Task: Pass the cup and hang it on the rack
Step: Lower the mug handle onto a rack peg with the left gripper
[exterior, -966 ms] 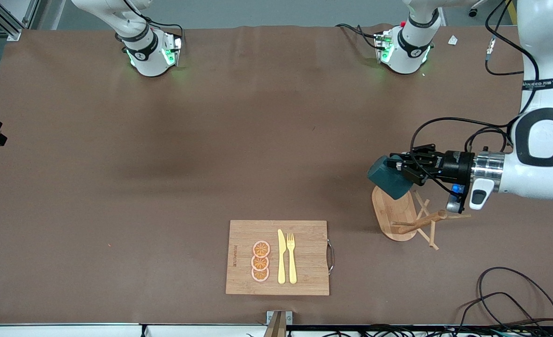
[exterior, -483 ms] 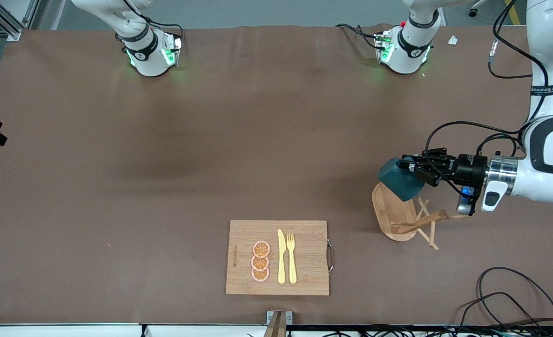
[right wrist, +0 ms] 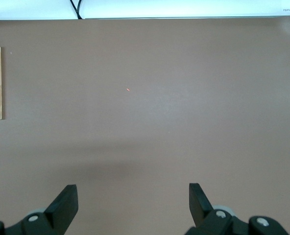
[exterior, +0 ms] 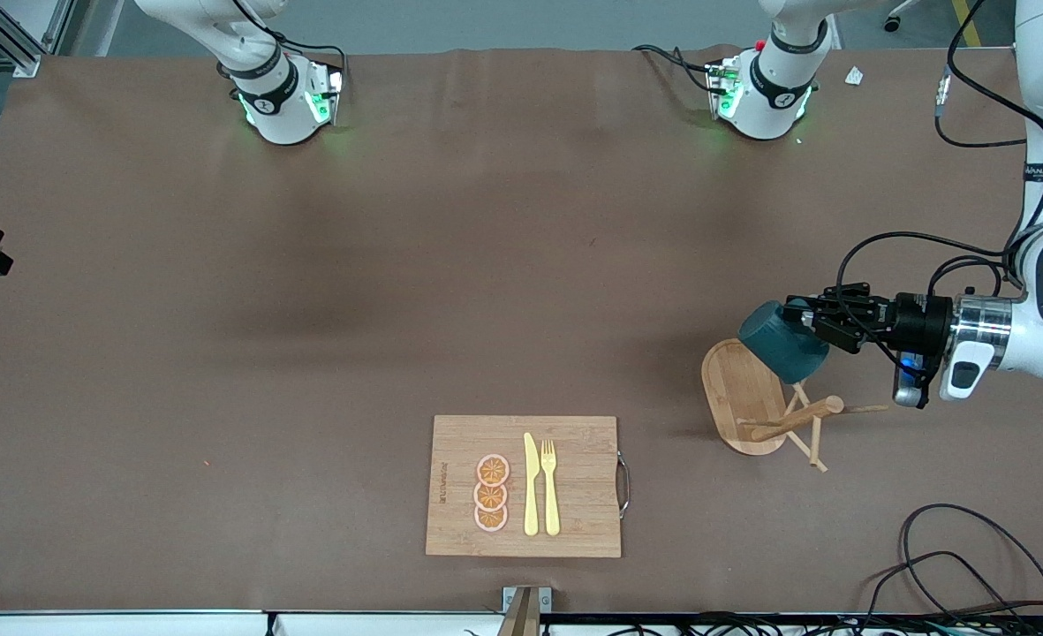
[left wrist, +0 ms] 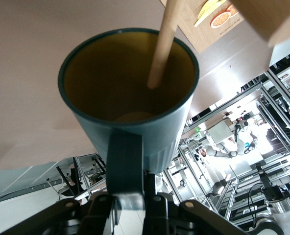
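The dark teal cup (exterior: 782,340) is tilted in the air over the oval base of the wooden rack (exterior: 744,395). My left gripper (exterior: 817,325) is shut on the cup's handle (left wrist: 125,161). In the left wrist view the cup (left wrist: 135,125) shows its mustard-yellow inside, and one rack peg (left wrist: 163,46) pokes into its mouth. The rack's post (exterior: 795,418) and thin pegs lie just nearer the front camera than the cup. My right gripper (right wrist: 132,205) is open and empty over bare table; it does not show in the front view.
A rectangular bamboo cutting board (exterior: 521,437) with orange slices (exterior: 491,493), a yellow knife and a fork lies near the table's front edge. Loose black cables (exterior: 971,565) lie at the front corner toward the left arm's end.
My left gripper has carried the cup toward the left arm's end of the table, over the rack. The rack and board have not moved.
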Tool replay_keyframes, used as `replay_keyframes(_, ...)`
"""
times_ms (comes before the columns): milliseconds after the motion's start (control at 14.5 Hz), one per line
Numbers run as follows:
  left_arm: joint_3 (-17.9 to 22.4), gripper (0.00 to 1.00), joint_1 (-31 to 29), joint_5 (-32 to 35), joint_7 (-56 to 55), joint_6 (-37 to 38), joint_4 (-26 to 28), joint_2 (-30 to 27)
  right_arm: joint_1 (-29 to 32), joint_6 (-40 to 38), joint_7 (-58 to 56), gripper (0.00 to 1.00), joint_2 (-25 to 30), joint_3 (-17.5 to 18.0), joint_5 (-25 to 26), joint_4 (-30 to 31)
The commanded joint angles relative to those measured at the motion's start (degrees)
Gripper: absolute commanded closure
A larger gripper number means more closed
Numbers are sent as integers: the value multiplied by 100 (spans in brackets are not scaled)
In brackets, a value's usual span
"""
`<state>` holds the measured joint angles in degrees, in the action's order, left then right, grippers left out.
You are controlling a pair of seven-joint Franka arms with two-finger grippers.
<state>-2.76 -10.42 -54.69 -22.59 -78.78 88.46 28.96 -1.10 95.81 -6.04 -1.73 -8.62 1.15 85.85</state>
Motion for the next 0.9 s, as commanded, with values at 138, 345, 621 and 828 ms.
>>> replay_keyframes(138, -41, 100, -101, -94, 272, 275, -470, 496, 93, -27, -81, 0, 86, 54, -80, 54)
replay_keyframes(345, -41, 100, -136, -103, 395, 275, -479, 602, 84, -27, -81, 0, 86, 54, -80, 54)
replay_keyframes(621, -41, 98, -224, -147, 439, 275, -646, 734, 84, -27, -73, 0, 86, 54, -80, 54)
replay_keyframes(828, -41, 93, -277, -226, 518, 275, -646, 760, 84, -27, -73, 0, 86, 54, -80, 54)
